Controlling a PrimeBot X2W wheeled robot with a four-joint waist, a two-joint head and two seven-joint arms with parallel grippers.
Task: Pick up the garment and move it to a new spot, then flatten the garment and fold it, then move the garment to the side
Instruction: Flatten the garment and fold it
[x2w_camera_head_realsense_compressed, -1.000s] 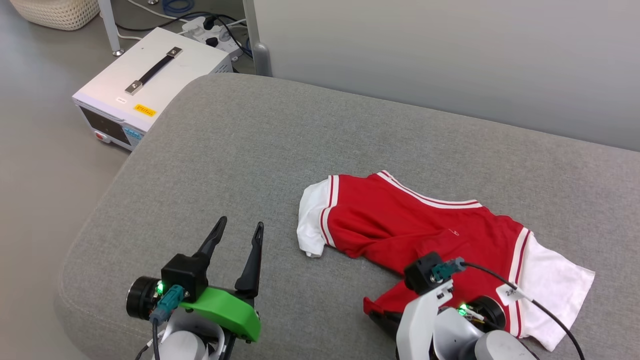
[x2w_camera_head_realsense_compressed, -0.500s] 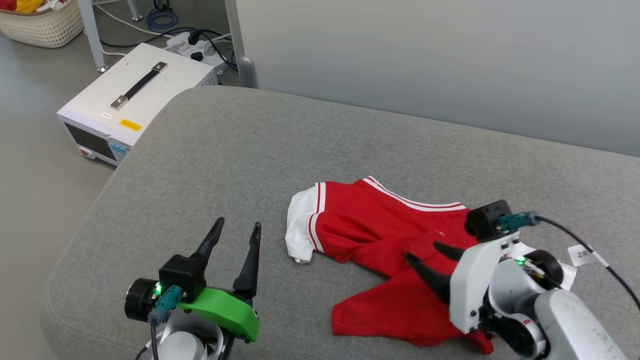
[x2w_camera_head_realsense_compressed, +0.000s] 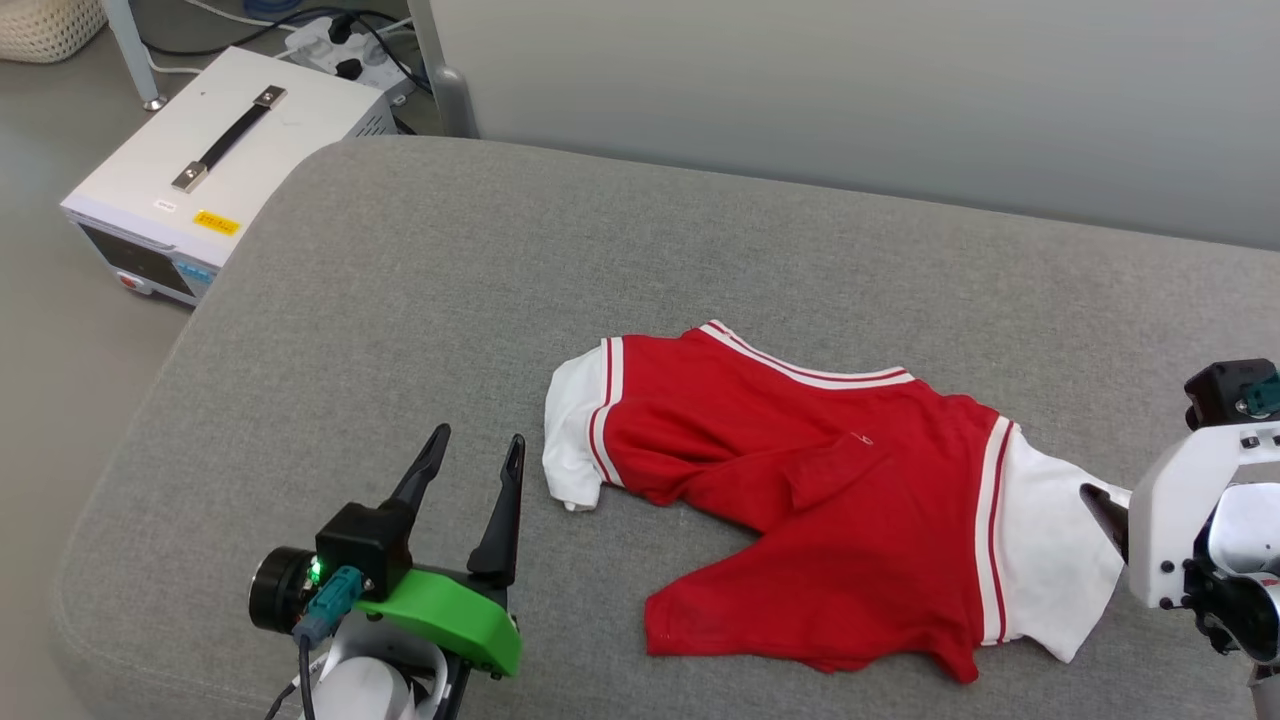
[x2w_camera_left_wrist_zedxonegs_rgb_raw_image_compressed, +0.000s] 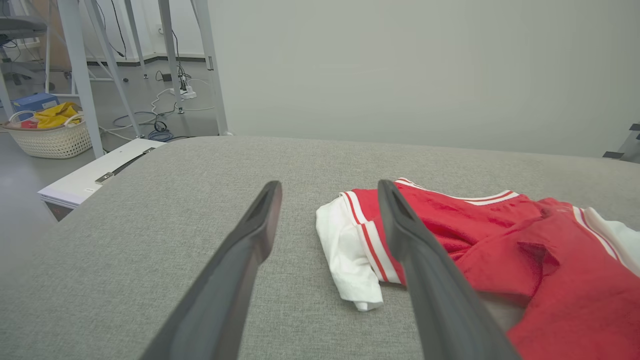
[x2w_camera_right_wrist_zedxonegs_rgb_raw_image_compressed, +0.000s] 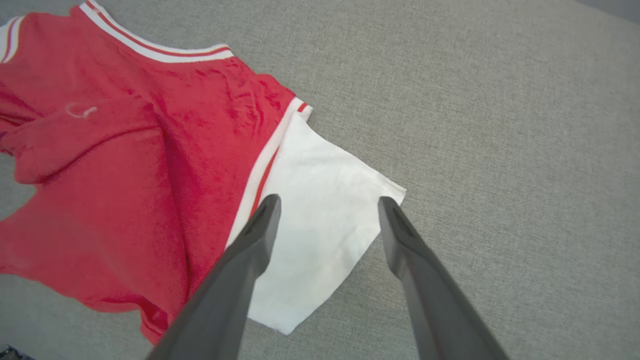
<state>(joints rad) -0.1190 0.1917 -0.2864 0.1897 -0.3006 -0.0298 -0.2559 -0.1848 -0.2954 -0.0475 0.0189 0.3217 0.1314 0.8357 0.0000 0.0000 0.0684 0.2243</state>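
Lab — white instrument box (x2w_camera_head_realsense_compressed: 220, 150), power strip (x2w_camera_head_realsense_compressed: 322, 45), floor cables (x2w_camera_left_wrist_zedxonegs_rgb_raw_image_compressed: 159, 131)

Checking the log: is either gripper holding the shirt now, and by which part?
Nothing is held: the left gripper and right gripper both stand open; the shirt lies loose.

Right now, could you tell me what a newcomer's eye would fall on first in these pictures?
The red shirt with white sleeves, rumpled on the grey cushion right of the middle, catches the eye first. Next comes the left tool on its bright green mount at the lower left, open and apart from the shirt; the right tool hangs open over one white sleeve.
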